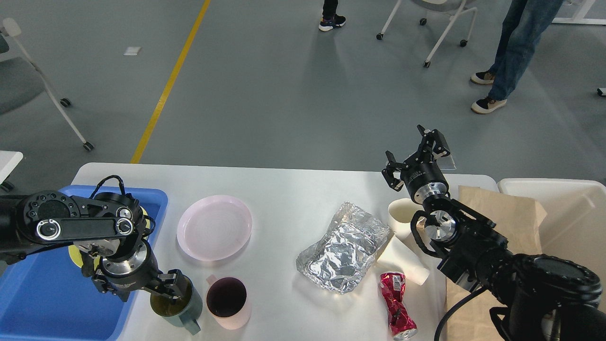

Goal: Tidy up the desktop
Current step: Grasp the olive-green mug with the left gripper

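The white desktop [284, 189] holds a pink plate [214, 227], a green mug [185, 310], a pink mug [228, 302], crumpled foil [343, 246], two paper cups [402, 215], one tipped over, and a crushed red can [396, 305]. My left gripper [169, 285] hangs over the green mug's rim on its left side, open, with one finger dipping inside the mug. My right gripper [415, 151] stands open and empty above the far right edge of the desktop, beyond the paper cups.
A blue tray [42, 298] at the left holds a yellow plate [73, 253], mostly hidden by my left arm. A brown paper bag [502, 213] and a cream bin [563, 199] stand at the right. Chairs and people's legs are beyond the table.
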Available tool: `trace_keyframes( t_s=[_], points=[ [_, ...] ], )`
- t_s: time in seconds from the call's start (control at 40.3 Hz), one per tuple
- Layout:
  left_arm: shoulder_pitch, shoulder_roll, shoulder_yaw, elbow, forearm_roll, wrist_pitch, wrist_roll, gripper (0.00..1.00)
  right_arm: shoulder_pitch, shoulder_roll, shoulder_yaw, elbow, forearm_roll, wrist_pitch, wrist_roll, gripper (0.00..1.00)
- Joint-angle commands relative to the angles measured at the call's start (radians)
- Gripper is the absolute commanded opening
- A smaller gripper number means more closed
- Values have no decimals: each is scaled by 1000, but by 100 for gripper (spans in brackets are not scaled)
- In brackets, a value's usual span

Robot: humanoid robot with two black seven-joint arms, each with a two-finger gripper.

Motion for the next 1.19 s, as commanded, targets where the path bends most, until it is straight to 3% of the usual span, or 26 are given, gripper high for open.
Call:
trace_keyframes(
  t_s=[0.0,0.373,1.168],
  points=[
    [3,0,0,0,0,1,0,96,0,0,0,2,0,0,0,100],
    [5,1,-2,14,9,18,-1,89,0,0,0,0,0,0,0,100],
    [37,0,-16,51,11,1,0,49,0,0,0,0,0,0,0,100]
  ],
)
